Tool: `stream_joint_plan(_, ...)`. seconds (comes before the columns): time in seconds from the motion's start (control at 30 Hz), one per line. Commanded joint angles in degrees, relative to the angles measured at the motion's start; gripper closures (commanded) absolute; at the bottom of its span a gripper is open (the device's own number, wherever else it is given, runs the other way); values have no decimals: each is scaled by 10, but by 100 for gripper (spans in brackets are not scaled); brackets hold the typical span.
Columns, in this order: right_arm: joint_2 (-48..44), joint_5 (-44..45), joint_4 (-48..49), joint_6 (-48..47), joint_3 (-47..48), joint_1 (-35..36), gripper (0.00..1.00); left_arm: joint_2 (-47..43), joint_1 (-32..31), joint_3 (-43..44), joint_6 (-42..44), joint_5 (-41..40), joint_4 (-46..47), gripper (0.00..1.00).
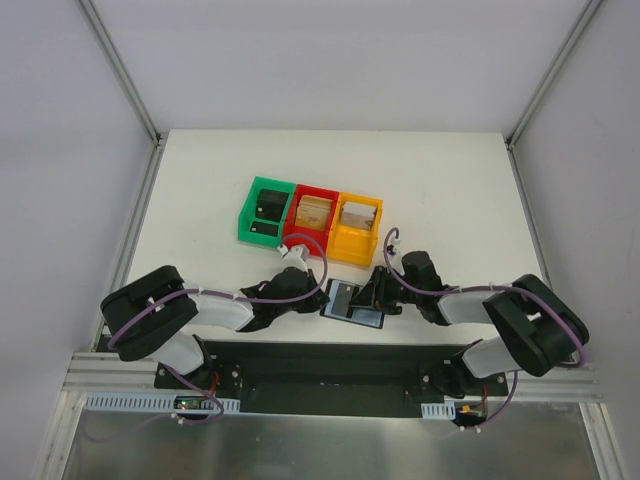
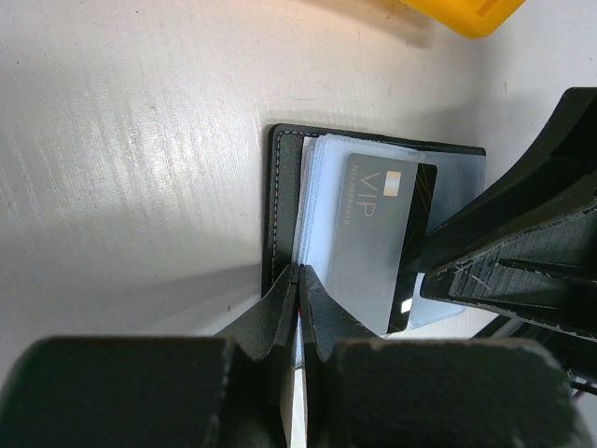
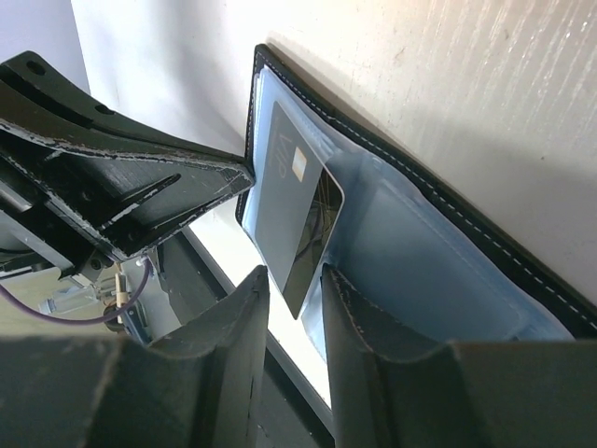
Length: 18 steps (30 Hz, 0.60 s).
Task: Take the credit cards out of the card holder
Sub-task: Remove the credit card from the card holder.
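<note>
Left fingers are pressed together with no gap, tips set against the near stitched edge of the card holder. Whether a thin layer is pinched between them I cannot tell. Right fingers stand slightly apart, and the lower corner of a grey card marked VIP dips into the gap between them. The card looks unclamped.

In the top view the card holder lies open and flat on the white surface, near its front edge. It sits between the two sets of fingers and just in front of a yellow bin. The black border with white stitching frames pale blue plastic sleeves. The card lies tilted across these sleeves, one long edge along the fold side. Its far end is tucked in and its near end pokes out past the sleeve opening.

The two sets of fingers come in from opposite sides and nearly meet over the holder, so room there is tight. A green bin and a red bin stand in a row with the yellow one, beyond the holder and apart from it. Bare surface stretches wide beyond the bins and to both sides of the arms. From the left wrist, bare surface runs out from the holder's outer stitched edge.
</note>
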Motion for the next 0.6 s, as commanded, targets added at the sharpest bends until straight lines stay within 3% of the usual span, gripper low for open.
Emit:
stream_joint_plan(0.0, 11, 1, 32, 14, 11, -2, 68, 15, 1, -4, 19, 7, -63, 100)
stream_joint_plan(0.3, 28, 15, 80, 43, 3, -3, 68, 19, 0, -5, 19, 11, -57, 100)
stream_joint_plan(0.57, 33, 25, 122, 65, -8, -4, 77, 20, 0, -5, 19, 12, -57, 100)
